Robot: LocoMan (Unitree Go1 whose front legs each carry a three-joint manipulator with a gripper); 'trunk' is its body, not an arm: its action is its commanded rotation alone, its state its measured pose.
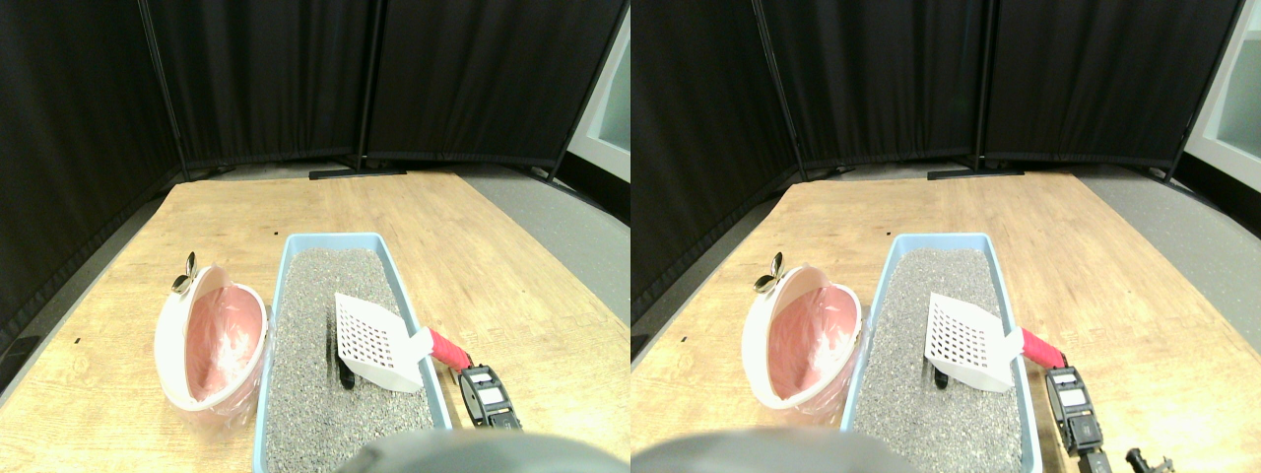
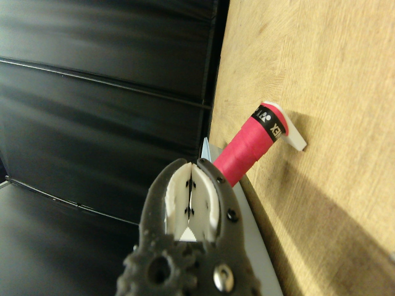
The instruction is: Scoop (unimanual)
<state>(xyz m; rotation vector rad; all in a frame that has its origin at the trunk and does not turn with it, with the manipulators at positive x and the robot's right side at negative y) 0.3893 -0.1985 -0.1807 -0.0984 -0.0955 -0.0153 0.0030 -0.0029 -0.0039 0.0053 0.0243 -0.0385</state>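
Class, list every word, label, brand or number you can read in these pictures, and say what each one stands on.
"EX": white letters on the black band round the scoop's red handle; the letters before them curve away and cannot be read.
Nothing else carries text.

A white slotted scoop (image 1: 374, 345) with a red-wrapped handle (image 1: 450, 350) sits tilted over grey litter (image 1: 315, 394) in a light-blue tray (image 1: 286, 258). Beneath its blade lies a small dark lump (image 1: 345, 376). Beside the tray rests a white, pink-lined bin (image 1: 212, 335).
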